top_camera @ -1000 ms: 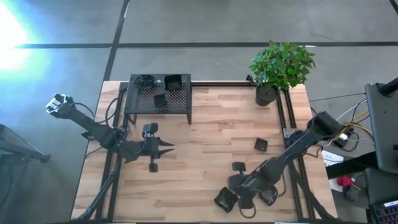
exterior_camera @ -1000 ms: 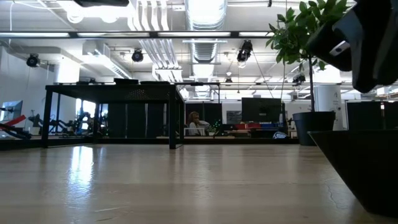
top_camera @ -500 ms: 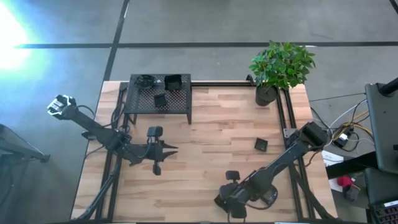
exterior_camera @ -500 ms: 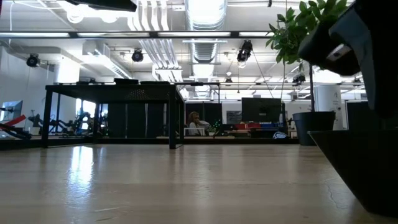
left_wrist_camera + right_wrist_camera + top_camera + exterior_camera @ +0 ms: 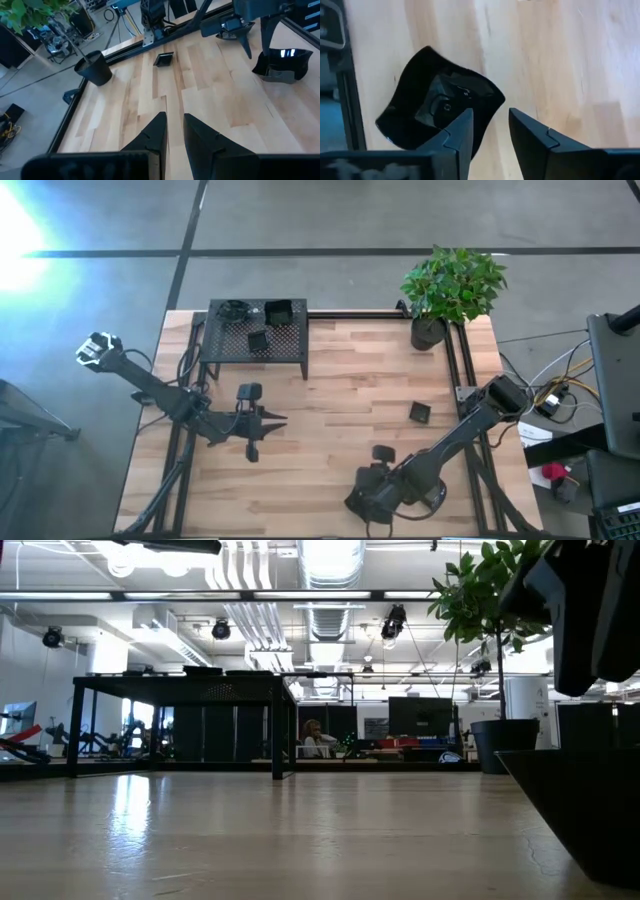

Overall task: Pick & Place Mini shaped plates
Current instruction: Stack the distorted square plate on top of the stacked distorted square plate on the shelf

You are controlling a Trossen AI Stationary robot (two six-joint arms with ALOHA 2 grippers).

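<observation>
Light wood plank bench (image 5: 330, 380) on a grey concrete floor, dark rail frame along its edges. Far-left corner: black perforated stand (image 5: 255, 340) carrying a few mini shaped plates (image 5: 257, 340), one square dish at its far edge. Left gripper (image 5: 278, 418) hovers over the left-centre of the bench, fingers a narrow gap apart, pinching nothing. Potted plant (image 5: 450, 288) sits at the far-right corner. One small square plate (image 5: 419, 412) lies alone near the right edge. Right gripper (image 5: 489, 131) is down at the near edge, right of centre, fingers spread with a clear gap, nothing between them; a wavy-rimmed glossy black plate (image 5: 437, 107) lies flat on the wood just beside its fingertips. From the left wrist view a second dark dish (image 5: 281, 64) shows by the right arm. Low view: open workshop beyond the bench, ceiling ducts and strip lights, desks with monitors, a person seated far back.
</observation>
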